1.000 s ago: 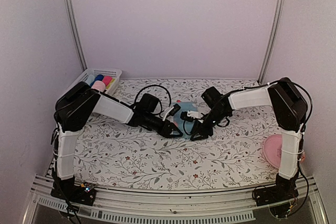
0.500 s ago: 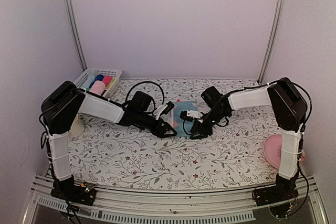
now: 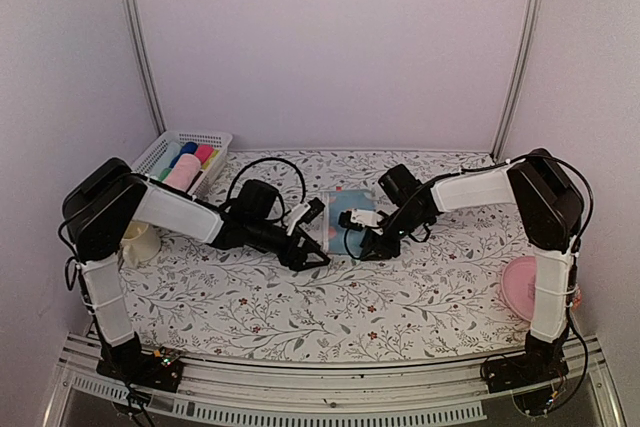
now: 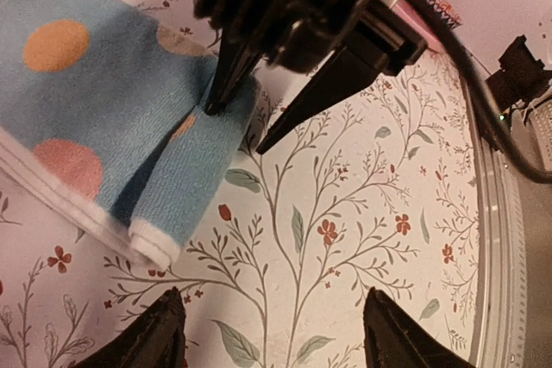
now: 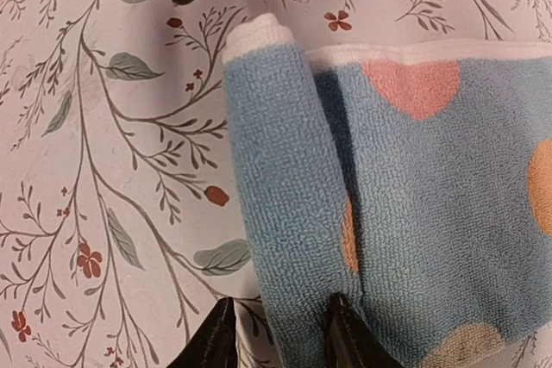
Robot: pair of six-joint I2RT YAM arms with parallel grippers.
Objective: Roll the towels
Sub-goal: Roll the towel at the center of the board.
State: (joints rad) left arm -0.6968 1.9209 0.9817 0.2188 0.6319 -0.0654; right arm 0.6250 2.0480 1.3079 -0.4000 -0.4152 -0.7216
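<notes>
Towel (image 3: 347,209) mid-table (image 3: 420,297); basket (image 3: 185,152) far-left; plate (image 3: 522,285) right.

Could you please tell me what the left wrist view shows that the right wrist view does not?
Only the left wrist view shows the right gripper from outside, one finger tip on the blue towel's rolled edge, the other over the bare tablecloth.

Only the right wrist view shows the roll from above, running between the right gripper's fingers at the bottom edge.

Both show the spotted blue towel, partly rolled, on the floral tablecloth.
</notes>
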